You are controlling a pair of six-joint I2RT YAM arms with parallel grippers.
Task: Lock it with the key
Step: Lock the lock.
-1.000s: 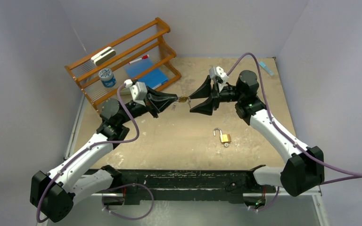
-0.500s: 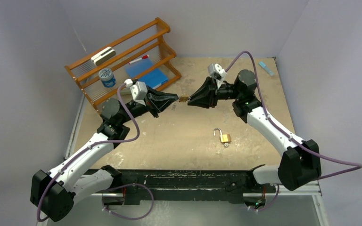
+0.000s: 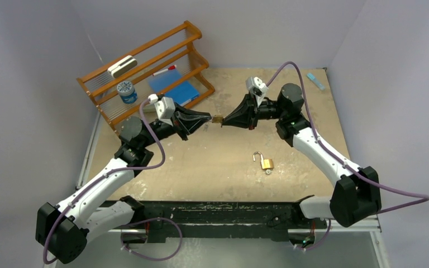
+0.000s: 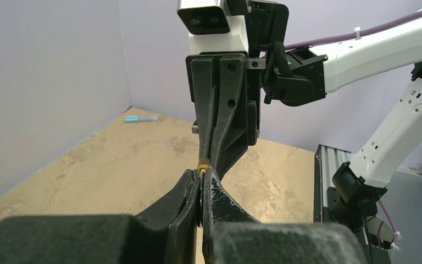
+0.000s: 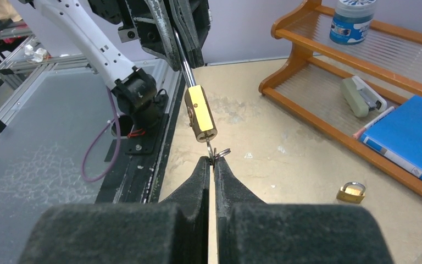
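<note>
A small brass padlock [image 3: 218, 118] hangs in the air above the middle of the table, between my two grippers. My left gripper [image 3: 208, 118] is shut on its steel shackle; in the left wrist view only a sliver of the brass padlock [image 4: 203, 164] shows past the left gripper [image 4: 201, 177]. In the right wrist view the padlock [image 5: 200, 114] points its keyhole end at me. A key [image 5: 211, 152] with a small ring [image 5: 223, 152] sticks out of it. My right gripper [image 5: 210, 160] is shut on the key's head.
A second brass padlock [image 3: 266, 163] with its shackle open lies on the table near the right arm. A wooden rack [image 3: 188, 27] at the back left holds a blue book [image 3: 173, 88], a jar [image 3: 127, 92] and a stapler [image 3: 122, 66]. A blue strip [image 3: 314, 81] lies back right.
The right gripper's fingers stood wide open around the key end a second ago and have closed onto the key. The left arm and the padlock have stayed in place.
</note>
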